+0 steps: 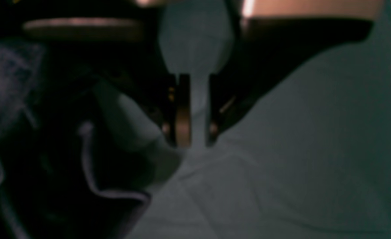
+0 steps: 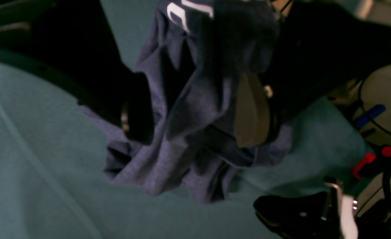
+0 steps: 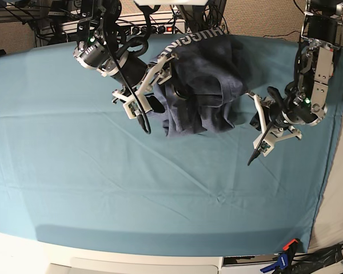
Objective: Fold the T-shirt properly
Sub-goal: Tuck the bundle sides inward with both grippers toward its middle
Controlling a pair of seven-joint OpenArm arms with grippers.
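Currently right gripper [image 2: 195, 109] fingers spread wide with bunched T-shirt [image 3: 203, 85] fabric draped between them; a tan pad [image 2: 250, 113] shows against the cloth, no clear pinch. Left gripper [image 1: 192, 132] fingers nearly together, a narrow gap left, nothing between them but teal tablecloth [image 3: 103, 194] behind; shirt hem just to its side, not gripped. In base view the shirt sits crumpled at the table's far middle, white lettering along its top edge, the right gripper open over it. Left arm hangs just beside the shirt's edge, above the cloth.
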